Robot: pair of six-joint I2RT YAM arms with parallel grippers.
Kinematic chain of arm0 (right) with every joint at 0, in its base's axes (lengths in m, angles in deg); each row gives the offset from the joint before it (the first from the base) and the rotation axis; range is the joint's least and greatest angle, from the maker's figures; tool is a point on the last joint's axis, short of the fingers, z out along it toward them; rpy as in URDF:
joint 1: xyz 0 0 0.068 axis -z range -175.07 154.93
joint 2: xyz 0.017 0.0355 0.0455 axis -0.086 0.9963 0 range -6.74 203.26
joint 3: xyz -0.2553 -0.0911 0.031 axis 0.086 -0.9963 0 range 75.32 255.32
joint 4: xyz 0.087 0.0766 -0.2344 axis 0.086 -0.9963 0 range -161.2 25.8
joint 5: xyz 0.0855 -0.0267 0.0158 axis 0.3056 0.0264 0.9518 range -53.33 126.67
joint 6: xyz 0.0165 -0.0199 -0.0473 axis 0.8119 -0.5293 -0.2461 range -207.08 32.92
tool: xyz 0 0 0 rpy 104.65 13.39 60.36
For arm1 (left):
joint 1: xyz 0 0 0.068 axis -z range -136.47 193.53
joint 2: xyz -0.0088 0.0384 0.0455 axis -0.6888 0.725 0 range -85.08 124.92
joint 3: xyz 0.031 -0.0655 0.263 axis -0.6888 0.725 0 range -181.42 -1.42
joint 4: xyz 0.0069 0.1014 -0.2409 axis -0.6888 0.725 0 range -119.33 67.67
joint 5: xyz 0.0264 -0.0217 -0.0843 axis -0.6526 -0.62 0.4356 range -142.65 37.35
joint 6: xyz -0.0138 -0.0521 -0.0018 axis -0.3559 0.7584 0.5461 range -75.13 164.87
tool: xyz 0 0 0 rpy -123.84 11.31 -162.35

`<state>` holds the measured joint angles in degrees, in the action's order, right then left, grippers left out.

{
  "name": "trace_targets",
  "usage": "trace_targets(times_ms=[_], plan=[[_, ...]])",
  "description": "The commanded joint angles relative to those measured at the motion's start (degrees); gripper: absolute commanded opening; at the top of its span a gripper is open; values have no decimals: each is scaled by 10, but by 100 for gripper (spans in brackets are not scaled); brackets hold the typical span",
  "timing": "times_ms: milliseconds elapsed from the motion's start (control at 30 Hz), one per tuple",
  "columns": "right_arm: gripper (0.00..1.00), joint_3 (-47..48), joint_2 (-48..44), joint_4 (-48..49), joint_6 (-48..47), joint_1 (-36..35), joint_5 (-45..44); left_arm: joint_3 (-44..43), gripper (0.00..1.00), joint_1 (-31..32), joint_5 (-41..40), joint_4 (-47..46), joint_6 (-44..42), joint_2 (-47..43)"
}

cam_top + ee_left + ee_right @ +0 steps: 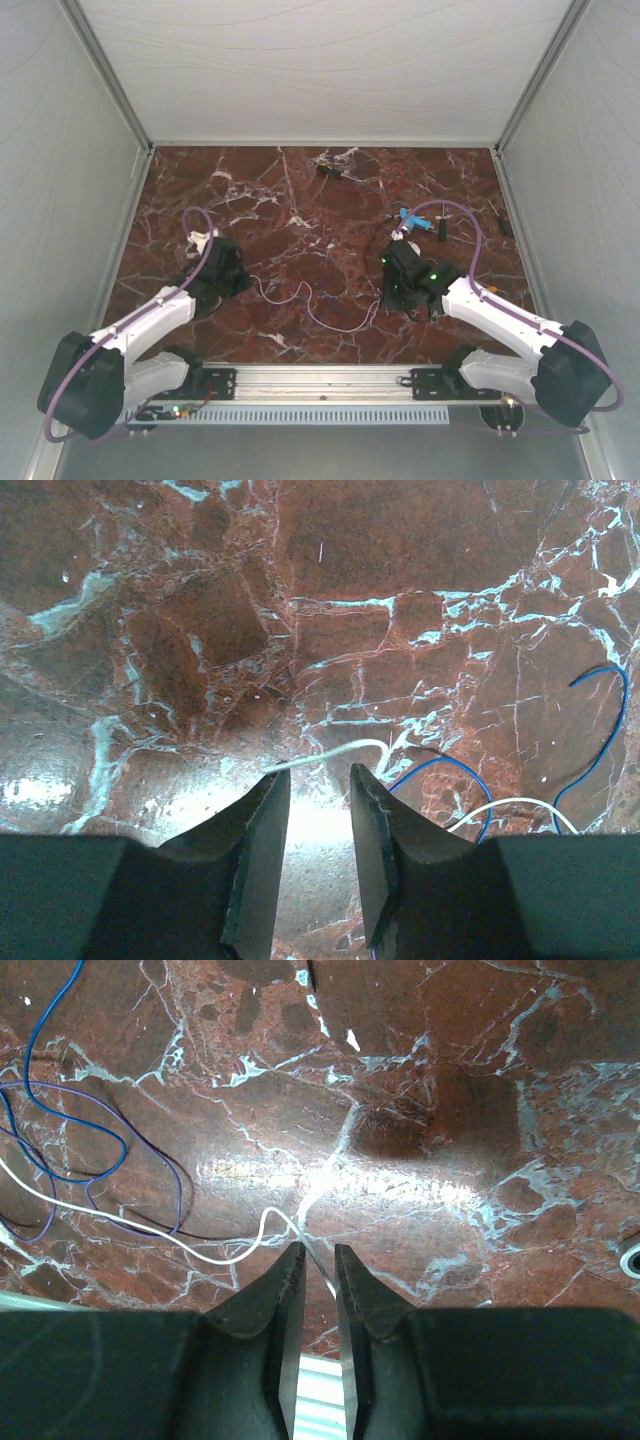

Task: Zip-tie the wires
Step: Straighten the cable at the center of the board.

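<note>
Over the whole view, a dark red marble table [300, 200] with white veins, closed in by pale walls [60, 150] on three sides. At the near edge, the left arm [150, 320] and the right arm [500, 310], white with lilac cables, both bent low toward the middle of the table.

On the left gripper [318, 780], fingers apart with a clear gap and nothing between them. Just at the tip of one finger, the end of a whitish strand of the wires [340, 748]. On the right gripper [318, 1255], fingers only a little apart, a narrow slit. The other end of the same whitish strand goes down into this slit; not possible to tell if touching.

Between the two grippers, loose on the table, the wires [320, 310]: thin loops, whitish, purple and blue. Just beyond the right gripper, a small blue-handled tool [418, 222]. Far at the back, well apart, a small dark object [330, 170].
</note>
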<state>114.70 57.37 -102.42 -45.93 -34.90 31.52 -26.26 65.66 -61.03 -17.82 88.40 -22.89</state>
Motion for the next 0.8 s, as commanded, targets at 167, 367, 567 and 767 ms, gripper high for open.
trace_targets(times_ms=[167, 367, 567, 767], plan=[[43, 2, 0, 15, -11, 5, 8, -1, 41, 1, -28, -13, 14, -21], [62, 18, -6, 20, -18, 6, 9, 6, 64, 1, -59, -1, 19, -61], [71, 41, -10, 8, -33, 8, -12, -4, 98, 1, -73, 19, 13, -80], [86, 70, -22, 16, -60, 11, -32, -38, 100, 1, -46, 54, 24, -130]])
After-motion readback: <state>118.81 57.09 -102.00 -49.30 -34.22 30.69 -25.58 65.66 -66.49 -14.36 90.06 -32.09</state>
